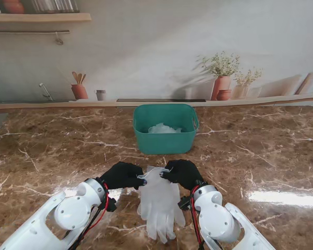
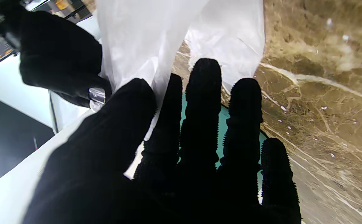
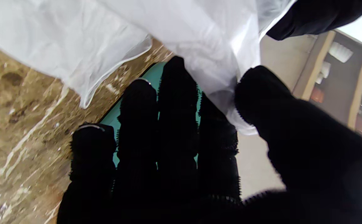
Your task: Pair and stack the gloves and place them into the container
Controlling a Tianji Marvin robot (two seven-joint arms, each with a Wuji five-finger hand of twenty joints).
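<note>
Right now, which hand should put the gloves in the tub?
Neither alone; probably both together. The left hand and the right hand each pinch one corner of the gloves' cuff end, level with each other and about equally far from the tub, which sits straight ahead between them.

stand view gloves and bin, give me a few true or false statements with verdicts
1. Both robot hands pinch the cuff end of the white gloves: the left robot hand and the right robot hand. True.
2. The teal container holds nothing. False: something pale and crumpled already lies inside.
3. The gloves' fingers point toward me. True.
4. The container stands to the left of both hands. False: it stands farther from me, centred beyond them.
5. The held gloves are black. False: they are white; the robot hands are black.
</note>
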